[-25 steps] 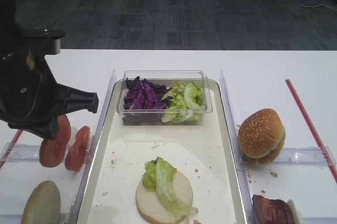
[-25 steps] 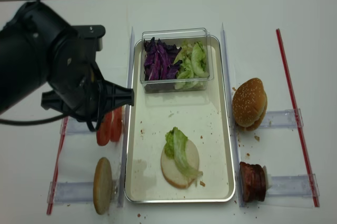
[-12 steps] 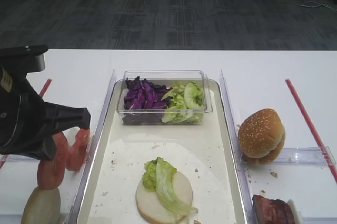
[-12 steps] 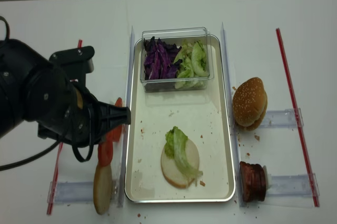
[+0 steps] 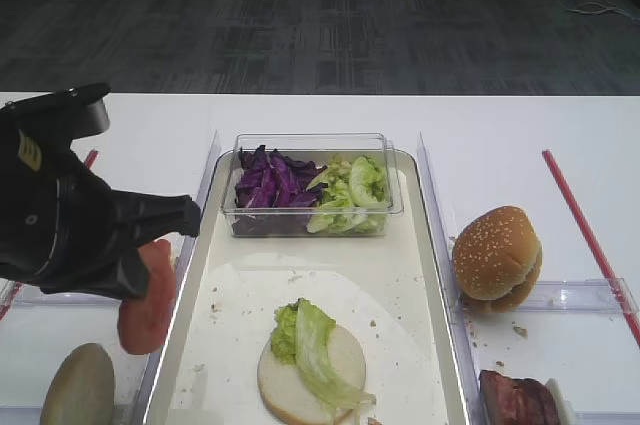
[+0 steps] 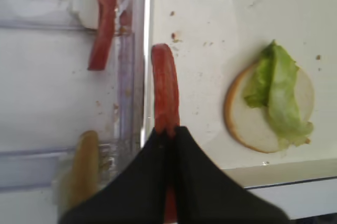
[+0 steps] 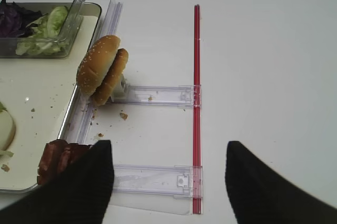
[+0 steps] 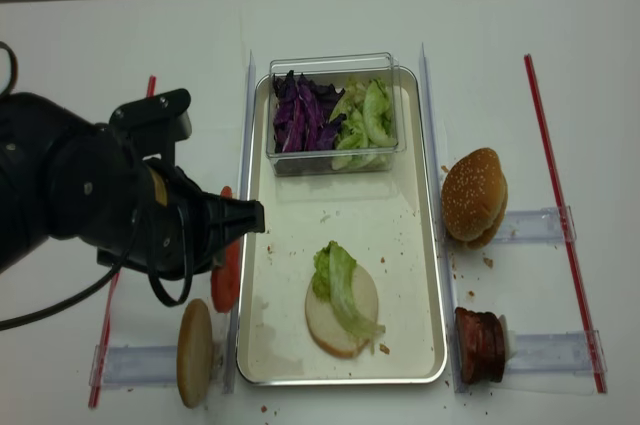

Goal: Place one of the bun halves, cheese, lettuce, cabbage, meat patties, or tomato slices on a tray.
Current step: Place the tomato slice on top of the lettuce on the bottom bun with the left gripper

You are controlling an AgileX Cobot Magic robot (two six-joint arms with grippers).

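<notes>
From the exterior high view, my left gripper (image 5: 150,265) is pinching a tomato slice (image 5: 147,297) edge-up over the left rim of the tray (image 5: 400,275); my own arm is blocking the counter (image 5: 520,135) behind it.

In the right wrist view, my right gripper (image 7: 168,182) is hanging spread over the clear rails (image 7: 158,96), beside a sesame bun (image 7: 101,68) and meat patties (image 7: 60,158).

In the left wrist view, the slice is hanging just beside the tray edge, near the bun half (image 6: 258,116) that is carrying lettuce (image 6: 279,92).

In the realsense view, a clear tub (image 8: 333,65) is holding cabbage (image 8: 300,115).
</notes>
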